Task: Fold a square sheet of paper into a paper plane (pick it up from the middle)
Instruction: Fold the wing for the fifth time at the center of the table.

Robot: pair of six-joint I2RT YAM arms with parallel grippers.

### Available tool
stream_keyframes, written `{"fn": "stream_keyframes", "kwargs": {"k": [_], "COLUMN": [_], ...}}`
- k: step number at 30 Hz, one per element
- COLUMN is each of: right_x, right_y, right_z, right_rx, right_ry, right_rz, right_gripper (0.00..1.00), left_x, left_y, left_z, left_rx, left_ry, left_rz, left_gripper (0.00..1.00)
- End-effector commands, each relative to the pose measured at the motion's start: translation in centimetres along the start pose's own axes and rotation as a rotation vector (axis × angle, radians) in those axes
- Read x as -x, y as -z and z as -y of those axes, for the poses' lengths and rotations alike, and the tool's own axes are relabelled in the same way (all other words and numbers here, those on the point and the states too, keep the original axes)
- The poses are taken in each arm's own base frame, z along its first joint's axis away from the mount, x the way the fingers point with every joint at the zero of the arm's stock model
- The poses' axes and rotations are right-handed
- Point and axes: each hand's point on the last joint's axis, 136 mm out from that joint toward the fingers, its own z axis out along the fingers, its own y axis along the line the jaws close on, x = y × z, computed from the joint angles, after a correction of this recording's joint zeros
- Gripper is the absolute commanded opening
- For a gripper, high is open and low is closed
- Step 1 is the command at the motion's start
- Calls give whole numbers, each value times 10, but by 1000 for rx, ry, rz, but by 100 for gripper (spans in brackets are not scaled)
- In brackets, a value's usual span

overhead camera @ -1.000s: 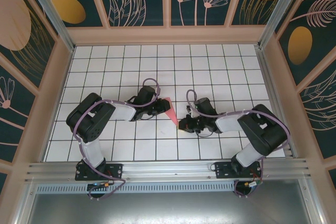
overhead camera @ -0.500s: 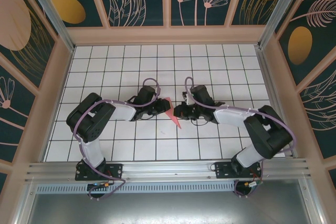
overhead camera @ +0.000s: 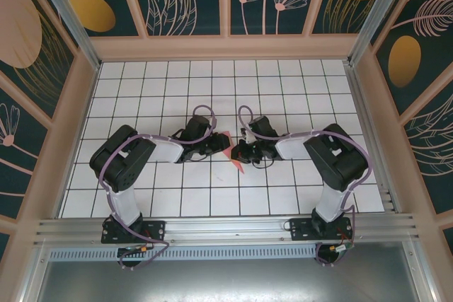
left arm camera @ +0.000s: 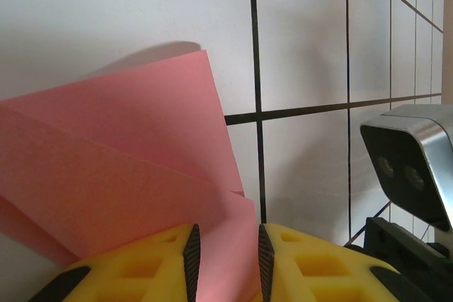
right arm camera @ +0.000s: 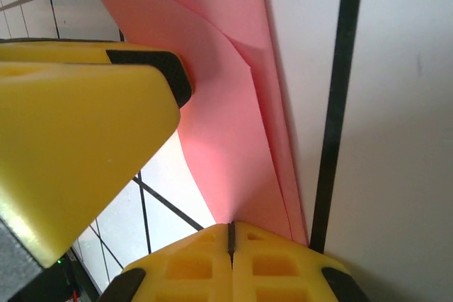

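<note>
At the middle of the white gridded table (overhead camera: 141,104), your two grippers meet nose to nose; the left gripper (overhead camera: 216,145) comes in from the left, the right gripper (overhead camera: 242,152) from the right, and the pink paper (overhead camera: 237,165) sits squeezed between them, one pointed end poking out toward the near edge of the table.

From the left wrist, you see the yellow fingers (left arm camera: 141,266) standing a narrow way apart with the paper filling the gap; that gripper is not clamped on the sheet. The paper is already folded; two overlapping pink panels fan up and to the left from the fingers, casting a soft shadow on the tiles behind. Just off to the right sits a grey camera housing (left arm camera: 414,160) with two lenses, close beside the fingers.

From the right wrist, the yellow pads (right arm camera: 283,266) are pressed flat together, no gap between them; the paper's layers run straight down to the top of that seam, so it looks nipped there at its edge, though how deep the bite goes you cannot tell. A yellow finger of the left arm (right arm camera: 78,139) lies against the paper's side; a black grid line runs just right of the sheet.
</note>
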Motion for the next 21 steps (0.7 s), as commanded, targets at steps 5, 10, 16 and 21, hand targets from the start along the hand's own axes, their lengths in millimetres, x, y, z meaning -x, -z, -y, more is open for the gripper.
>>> {"fn": "stream_keyframes", "kwargs": {"k": [5, 10, 16, 21], "right_x": [-40, -42, -42, -43], "right_y": [-5, -3, -4, -5], "right_z": [64, 63, 60, 66], "right_rx": [-185, -174, -158, -176], "right_ry": [-94, -101, -109, -121], "right_rz": [-69, -65, -60, -60], "right_gripper": [2, 2, 1, 0], "left_x": [-24, -9, 6, -2], "left_y": [-19, -9, 12, 4], "left_z": [-54, -24, 26, 18], "left_rx": [183, 109, -49, -66], "left_ry": [-20, -73, -142, -133], "left_rz": [-61, -24, 31, 13], "left_gripper": [32, 40, 46, 47]}}
